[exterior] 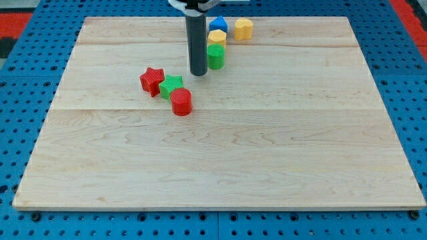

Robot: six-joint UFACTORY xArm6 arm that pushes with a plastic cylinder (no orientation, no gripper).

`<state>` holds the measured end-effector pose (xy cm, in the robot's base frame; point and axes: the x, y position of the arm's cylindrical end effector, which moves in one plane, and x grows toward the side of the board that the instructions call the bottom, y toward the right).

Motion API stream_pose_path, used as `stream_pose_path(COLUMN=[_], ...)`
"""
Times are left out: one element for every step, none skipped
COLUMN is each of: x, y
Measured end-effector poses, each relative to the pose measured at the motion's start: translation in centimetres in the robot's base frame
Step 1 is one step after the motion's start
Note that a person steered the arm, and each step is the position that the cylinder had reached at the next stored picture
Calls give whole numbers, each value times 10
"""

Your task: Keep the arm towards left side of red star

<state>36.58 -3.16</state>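
My tip (199,73) is down on the board, a plain dark rod end with no jaws to open or close, holding nothing. It stands just beside the green cylinder (215,57), on that block's left in the view; whether the two touch I cannot tell.

Red star (152,81): below my tip and toward the view's left, a short way off. That puts my tip on the star's upper right, not on its left side.

The star sits against a green star (171,86) on its right, and a red cylinder (181,102) sits against the green star's lower right. The three run in a slanted row, dropping toward the view's right.

Behind the green cylinder, toward the view's top: a yellow block (216,38), shape unclear, close against it. Above that, a blue block (218,25), just right of my rod. To its right, near but apart, a yellow heart-shaped block.

Surface: a pale wooden board (267,160) made of long planks joined side by side, seams running left to right, grain visible. All blocks sit in its upper half.

Surroundings: the board rests on a blue perforated base (20,133) with a regular grid of holes. Red patches (17,23) show at the view's top corners.
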Motion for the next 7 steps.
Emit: stream_pose_path(x=[56, 86, 100, 96, 73, 45, 22], y=[-27, -68, -111, -151, -171, -177, -173])
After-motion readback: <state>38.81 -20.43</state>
